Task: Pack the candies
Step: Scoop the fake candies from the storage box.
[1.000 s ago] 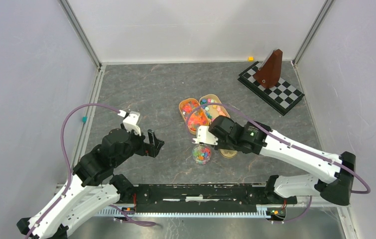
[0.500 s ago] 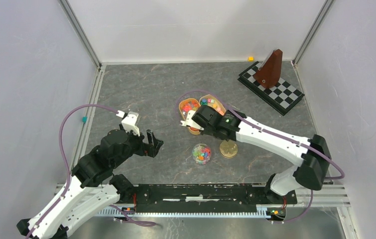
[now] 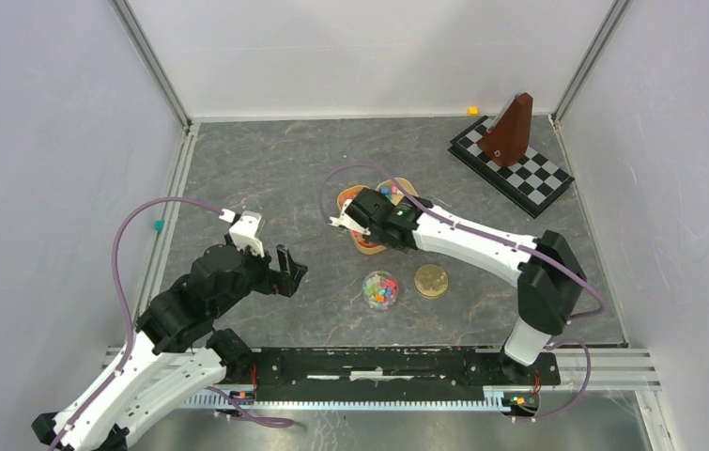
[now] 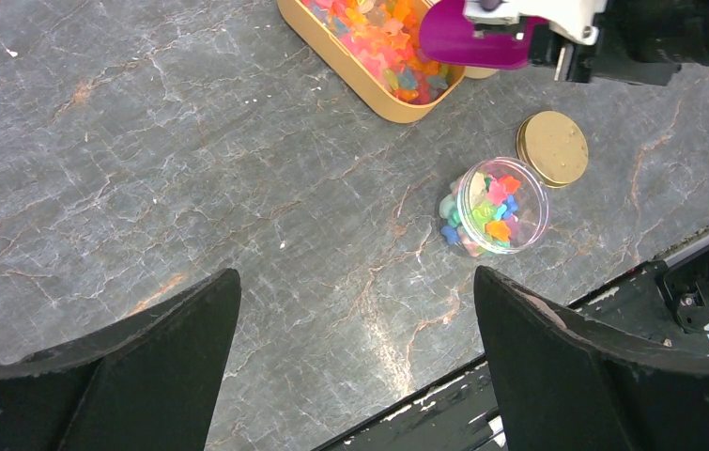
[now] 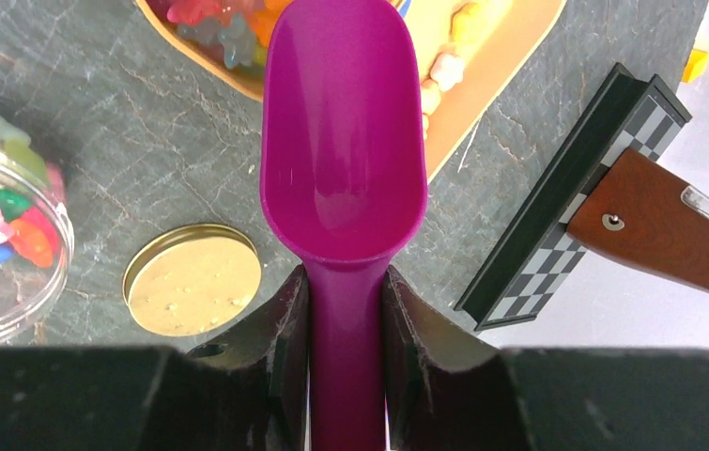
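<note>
Two trays (image 5: pixel 505 61), one jar (image 4: pixel 531 171), one gold lid (image 4: pixel 553 148), one scoop (image 5: pixel 343 141) (purple), one metronome (image 3: pixel 508 130), one chessboard (image 3: pixel 524 177).

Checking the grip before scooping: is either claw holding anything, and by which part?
The right claw grips the purple scoop by its handle, just behind the bowl. The left claw is open, holding nothing.

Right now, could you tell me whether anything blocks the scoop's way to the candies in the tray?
Nothing visible does: the empty scoop in the right gripper hangs over the uncovered candies in the tray. The jar stands open.
</note>
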{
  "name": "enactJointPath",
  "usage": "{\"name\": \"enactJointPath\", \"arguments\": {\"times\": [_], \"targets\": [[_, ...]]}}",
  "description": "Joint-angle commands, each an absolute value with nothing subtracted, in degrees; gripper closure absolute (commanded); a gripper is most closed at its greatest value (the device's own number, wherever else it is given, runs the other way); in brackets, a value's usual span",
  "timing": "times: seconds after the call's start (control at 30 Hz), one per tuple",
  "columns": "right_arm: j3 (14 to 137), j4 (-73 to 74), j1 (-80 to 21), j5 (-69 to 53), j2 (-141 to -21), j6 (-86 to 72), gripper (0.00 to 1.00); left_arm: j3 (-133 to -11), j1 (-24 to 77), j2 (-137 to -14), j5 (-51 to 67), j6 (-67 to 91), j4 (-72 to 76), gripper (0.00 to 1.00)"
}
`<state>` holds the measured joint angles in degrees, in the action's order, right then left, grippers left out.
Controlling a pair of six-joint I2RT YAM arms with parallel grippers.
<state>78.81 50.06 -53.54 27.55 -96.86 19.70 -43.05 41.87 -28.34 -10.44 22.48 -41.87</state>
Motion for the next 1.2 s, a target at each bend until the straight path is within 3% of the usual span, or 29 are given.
{"name": "enactJointPath", "arguments": {"times": [0.0, 0.5, 1.17], "targets": [[83.8, 47.8, -52.7, 27.7, -100.0, 18.2, 1.0, -43.0, 41.7, -27.8, -11.6, 19.7, -40.8, 0.0], [91.0, 47.4, -52.6, 31.0, -111.6, 15.5, 1.0, -42.8, 41.7, -27.9, -12.0, 19.3, -40.7, 0.0], [77.7, 28.0, -49.4, 20.8, -107.6, 8.9, 1.0, -42.7, 41.8, -28.0, -12.1, 19.2, -40.7, 0.0]]}}
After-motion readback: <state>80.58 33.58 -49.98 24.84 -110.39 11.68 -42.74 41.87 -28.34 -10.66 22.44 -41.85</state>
